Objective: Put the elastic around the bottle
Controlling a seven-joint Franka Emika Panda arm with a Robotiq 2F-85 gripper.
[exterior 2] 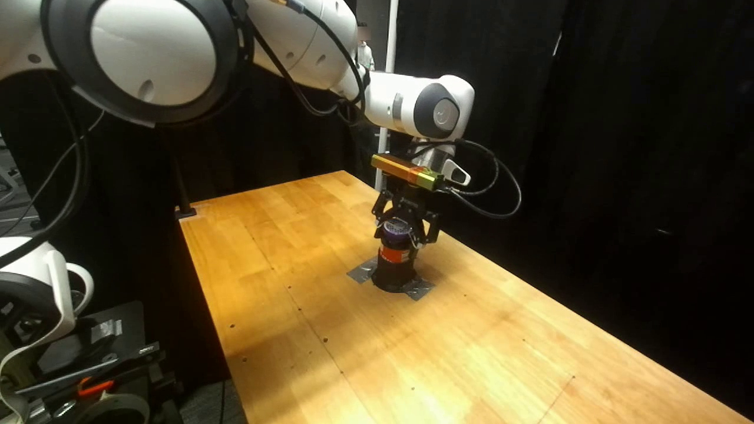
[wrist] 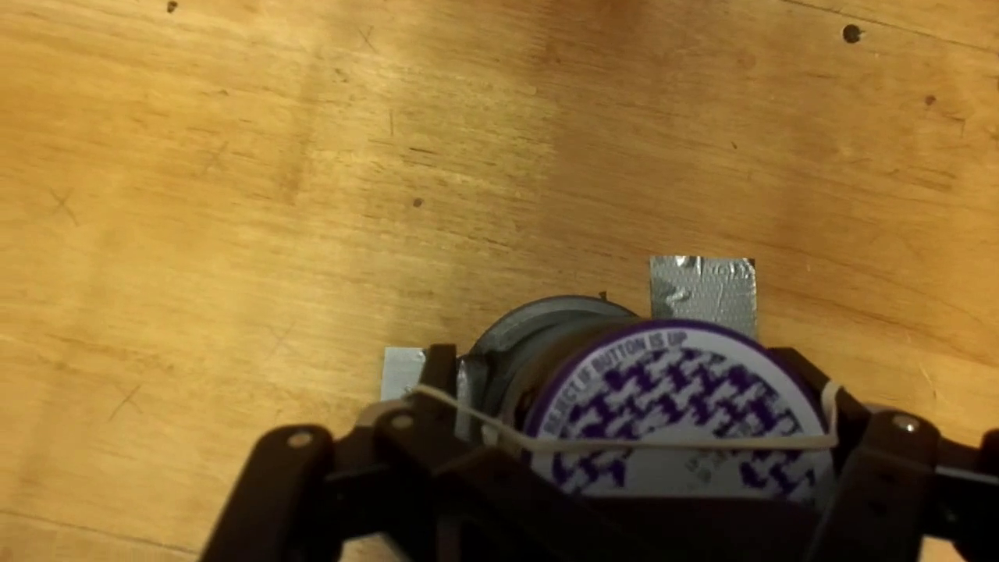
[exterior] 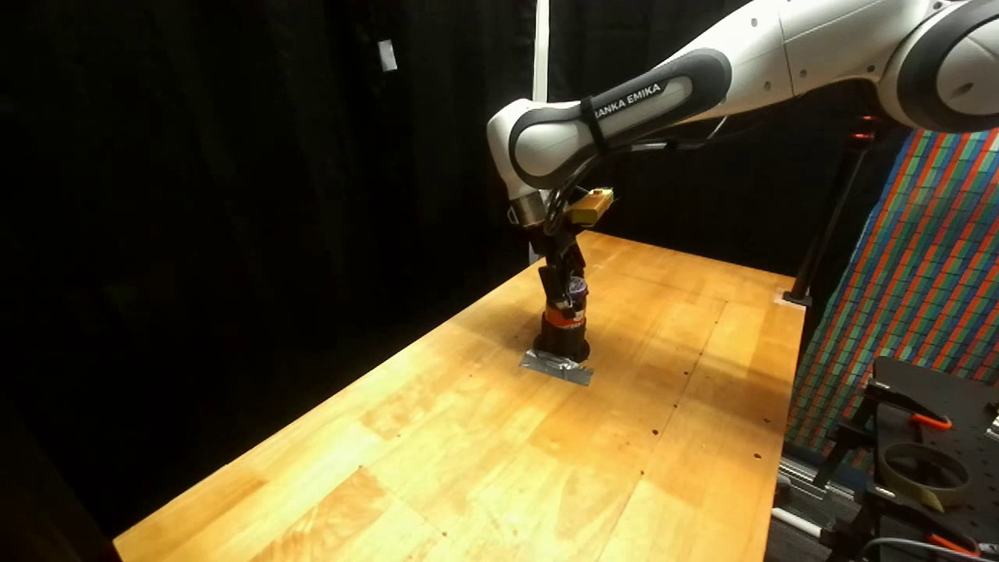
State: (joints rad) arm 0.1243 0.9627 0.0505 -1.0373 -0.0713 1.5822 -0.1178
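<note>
The bottle [exterior 2: 394, 255] is upright on the table, short and dark with an orange band; it also shows in an exterior view [exterior: 563, 318]. Its white and purple lid [wrist: 663, 375] fills the lower part of the wrist view. My gripper [wrist: 616, 355] is open, pointing down, with one finger on each side of the bottle's top; both exterior views show it there [exterior: 563, 303] [exterior 2: 402, 237]. The pale elastic [wrist: 679, 444] is stretched between the two fingers and crosses over the lid. Its far strand and the bottle's rear side are hidden by the gripper.
The bottle stands in a black round base [exterior 2: 393, 277], fixed to the wooden table [exterior 2: 330, 365] by grey tape [exterior: 558, 367]. A black post [exterior: 798, 299] stands at a table corner. A dark cart [exterior: 936, 414] with tools is beside the table.
</note>
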